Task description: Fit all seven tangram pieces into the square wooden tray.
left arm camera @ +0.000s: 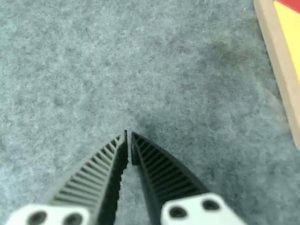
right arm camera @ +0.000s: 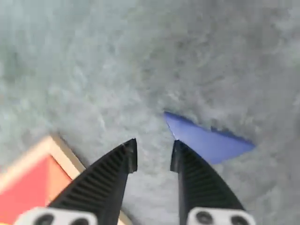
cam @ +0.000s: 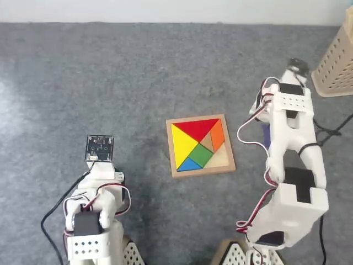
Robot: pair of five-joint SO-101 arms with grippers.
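The left fingers [left arm camera: 119,147] are pressed together with nothing between them, over the grey table [left arm camera: 93,56]. The tray [left arm camera: 274,56] lies off to one side of them, apart. The right fingers [right arm camera: 131,154] are spread, with nothing between them. A blue triangle [right arm camera: 208,140] lies flat on the table just past their tips, close by one finger; I cannot tell if it touches. The tray's corner sits near the other finger, with a red piece [right arm camera: 23,192] inside. From high up, the tray also holds a yellow piece [cam: 185,144], orange piece [cam: 219,132], green piece [cam: 201,154], small blue piece [cam: 189,164] and brown piece [cam: 207,142], and one corner shows a pale patch [cam: 219,160].
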